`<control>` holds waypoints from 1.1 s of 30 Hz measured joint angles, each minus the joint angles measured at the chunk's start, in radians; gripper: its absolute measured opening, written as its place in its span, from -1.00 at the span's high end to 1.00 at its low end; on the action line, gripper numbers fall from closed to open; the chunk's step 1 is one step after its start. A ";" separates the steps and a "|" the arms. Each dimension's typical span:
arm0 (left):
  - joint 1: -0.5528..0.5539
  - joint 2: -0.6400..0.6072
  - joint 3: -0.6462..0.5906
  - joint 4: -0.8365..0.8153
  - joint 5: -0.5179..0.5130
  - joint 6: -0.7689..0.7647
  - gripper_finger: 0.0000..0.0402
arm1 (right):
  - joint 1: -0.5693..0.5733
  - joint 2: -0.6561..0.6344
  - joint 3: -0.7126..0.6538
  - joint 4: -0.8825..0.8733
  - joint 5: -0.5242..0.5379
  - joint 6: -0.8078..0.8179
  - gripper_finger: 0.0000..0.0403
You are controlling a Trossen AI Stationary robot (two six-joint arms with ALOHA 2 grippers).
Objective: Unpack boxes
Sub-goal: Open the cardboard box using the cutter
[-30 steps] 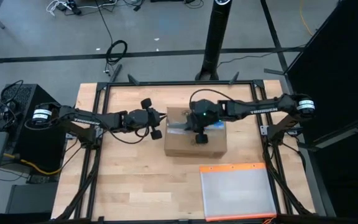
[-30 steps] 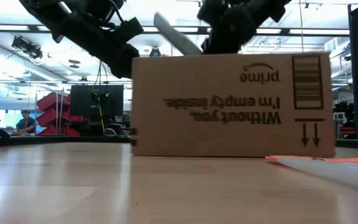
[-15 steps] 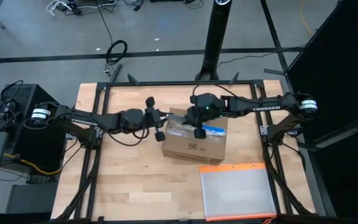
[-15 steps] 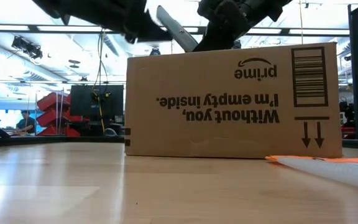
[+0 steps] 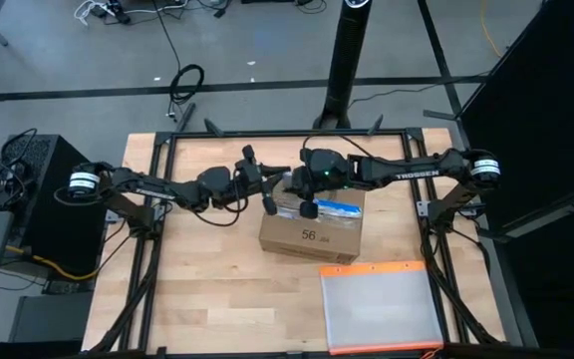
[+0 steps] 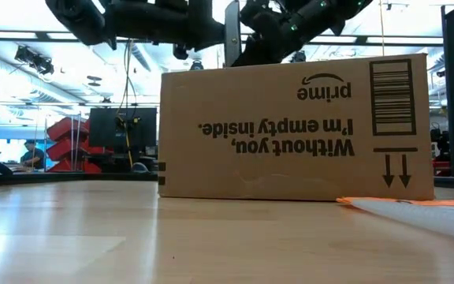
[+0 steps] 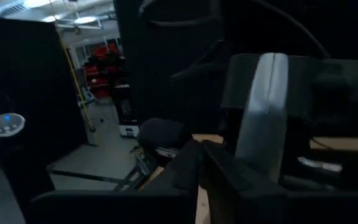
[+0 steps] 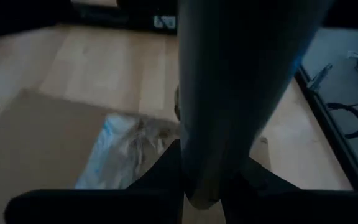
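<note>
While bare wood is left at 6 to 9 o'clock on the pale plank counter (image 5: 187,289), the brown corrugated cardboard box (image 5: 312,235) is set near its centre, long axis running 9 to 3 o'clock, printed side inverted. A flat clear orange-edged pouch (image 5: 382,307) lies at 5 o'clock. Left gripper (image 5: 264,188) fingers are pinched together; right gripper (image 5: 301,199) fingers are clamped on a grey flat tool (image 6: 232,33) above the box's blue-white label (image 5: 339,207).

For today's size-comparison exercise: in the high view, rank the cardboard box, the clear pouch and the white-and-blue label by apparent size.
1. clear pouch
2. cardboard box, partly covered by the arms
3. white-and-blue label
</note>
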 joint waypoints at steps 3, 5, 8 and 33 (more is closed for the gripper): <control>-0.013 -0.059 0.000 -0.110 -0.031 0.064 0.95 | 0.024 -0.012 0.000 0.018 0.045 0.044 0.79; -0.020 -0.094 0.001 -0.218 -0.030 0.079 0.94 | 0.053 -0.018 -0.015 0.077 0.083 0.060 0.79; -0.024 -0.100 0.001 -0.315 0.001 0.093 0.93 | 0.073 -0.017 -0.083 0.196 0.105 0.087 0.79; 0.112 -0.140 0.058 -0.839 0.507 0.090 0.07 | 0.154 -0.014 -0.350 0.798 0.193 0.182 0.79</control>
